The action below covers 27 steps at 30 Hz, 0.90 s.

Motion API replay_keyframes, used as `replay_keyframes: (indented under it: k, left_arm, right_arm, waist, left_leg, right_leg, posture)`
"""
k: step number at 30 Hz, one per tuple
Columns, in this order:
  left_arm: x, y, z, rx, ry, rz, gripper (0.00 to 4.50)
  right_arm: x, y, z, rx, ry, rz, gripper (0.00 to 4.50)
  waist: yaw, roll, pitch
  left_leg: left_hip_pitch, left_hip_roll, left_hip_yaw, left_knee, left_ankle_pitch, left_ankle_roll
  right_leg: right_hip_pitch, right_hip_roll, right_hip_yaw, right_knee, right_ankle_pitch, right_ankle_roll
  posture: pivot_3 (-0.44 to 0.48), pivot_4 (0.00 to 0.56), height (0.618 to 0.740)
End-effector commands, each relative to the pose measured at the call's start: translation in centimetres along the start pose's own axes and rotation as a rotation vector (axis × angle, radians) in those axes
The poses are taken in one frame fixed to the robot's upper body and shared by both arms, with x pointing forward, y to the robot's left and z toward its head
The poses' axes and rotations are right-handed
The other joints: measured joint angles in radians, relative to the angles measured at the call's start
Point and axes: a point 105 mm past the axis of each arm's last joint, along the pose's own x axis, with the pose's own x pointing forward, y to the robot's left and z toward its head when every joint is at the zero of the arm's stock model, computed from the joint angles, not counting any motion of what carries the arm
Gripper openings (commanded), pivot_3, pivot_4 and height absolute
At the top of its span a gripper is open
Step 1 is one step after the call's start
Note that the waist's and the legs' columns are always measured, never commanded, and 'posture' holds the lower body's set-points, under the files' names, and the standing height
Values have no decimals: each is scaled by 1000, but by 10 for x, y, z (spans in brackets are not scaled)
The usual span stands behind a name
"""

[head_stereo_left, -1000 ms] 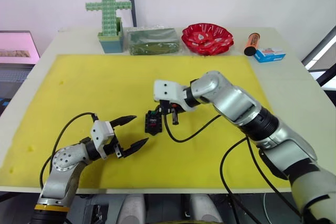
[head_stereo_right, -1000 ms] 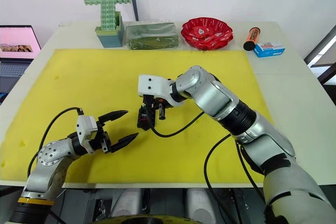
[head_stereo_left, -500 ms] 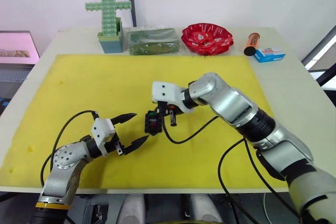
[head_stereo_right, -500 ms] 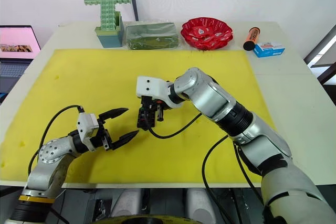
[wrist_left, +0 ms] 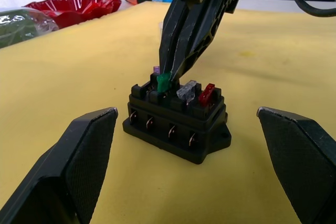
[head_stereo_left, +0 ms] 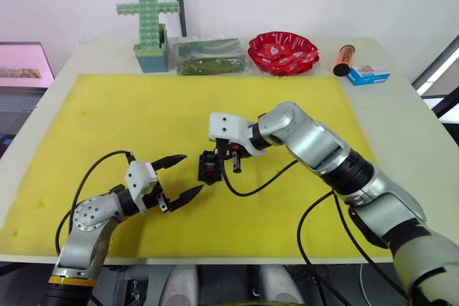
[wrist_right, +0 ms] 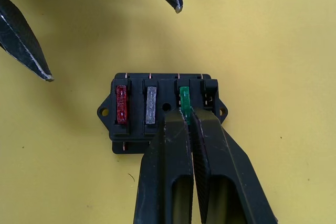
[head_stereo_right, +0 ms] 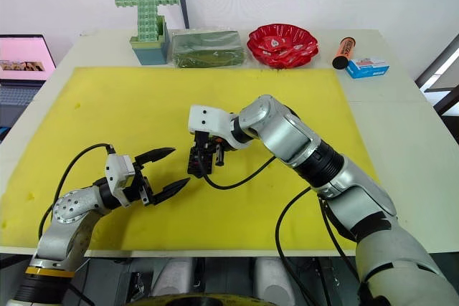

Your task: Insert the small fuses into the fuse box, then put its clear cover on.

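Right wrist view is showing the right pincer (wrist_right: pixel 187 114) pinching the green fuse (wrist_right: pixel 184 98) into the fuse box (wrist_right: pixel 163 111), left pincer (head_stereo_left: pixel 179 176) spread; seating it likely calls for a straight downward press.

The fuse box (wrist_left: pixel 177 124), middle of the left wrist view, is matt black moulded plastic with ribbed edges; its green fuse (wrist_left: pixel 164 83) looks like smooth plastic. The yellow mat (head_stereo_left: pixel 143 116) is soft, finely grained foam. The red dish (head_stereo_left: pixel 283 51), upper centre, shines glossily.
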Motion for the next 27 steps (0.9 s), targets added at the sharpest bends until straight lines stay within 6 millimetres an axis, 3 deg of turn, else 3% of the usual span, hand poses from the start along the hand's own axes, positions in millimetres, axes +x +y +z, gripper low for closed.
replay_keyframes:
  k: [1,27]
  left_arm:
    - [1,3,8,32,-25,-1,4500]
    - [2,3,8,36,-20,0,4500]
  right_arm:
    - [0,0,5,-21,-6,0,16]
    - [4,2,10,-25,-49,18,16]
  waist:
    - [0,0,0]
    - [-3,-1,0]
  left_leg:
    - [0,0,0,0,0,0]
    - [1,1,0,0,0,0]
  right_leg:
    - [0,0,0,0,0,0]
    - [0,1,0,1,0,0]
  posture:
    - [0,150,740]
    - [0,150,740]
